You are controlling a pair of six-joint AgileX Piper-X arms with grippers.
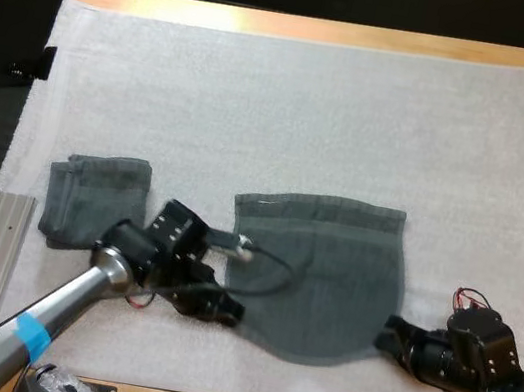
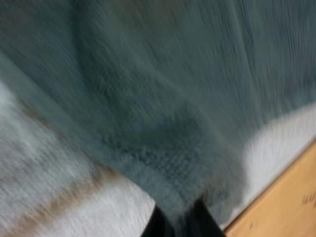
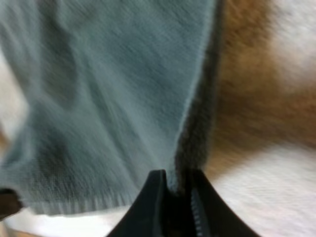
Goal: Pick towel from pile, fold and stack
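towel (image 1: pixel 314 276) lies centred on mat (image 1: pixel 307 113), near corners pinched: left gripper (image 1: pixel 227 309) clamped on its 7 o'clock corner, right gripper (image 1: pixel 389 338) clamped at 5 o'clock. far hem flat at 12. folded stack (image 1: pixel 96 199) sits at 9 o'clock. judged: pick done, fold under way, stacking remains.

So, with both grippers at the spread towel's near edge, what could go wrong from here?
The left gripper and the right gripper each pinch only the very edge of the towel, so it might slip out when lifted. The near edge bulges between them, so the fold may come out uneven. The folded towel lies close to the left arm; a swing could knock it.
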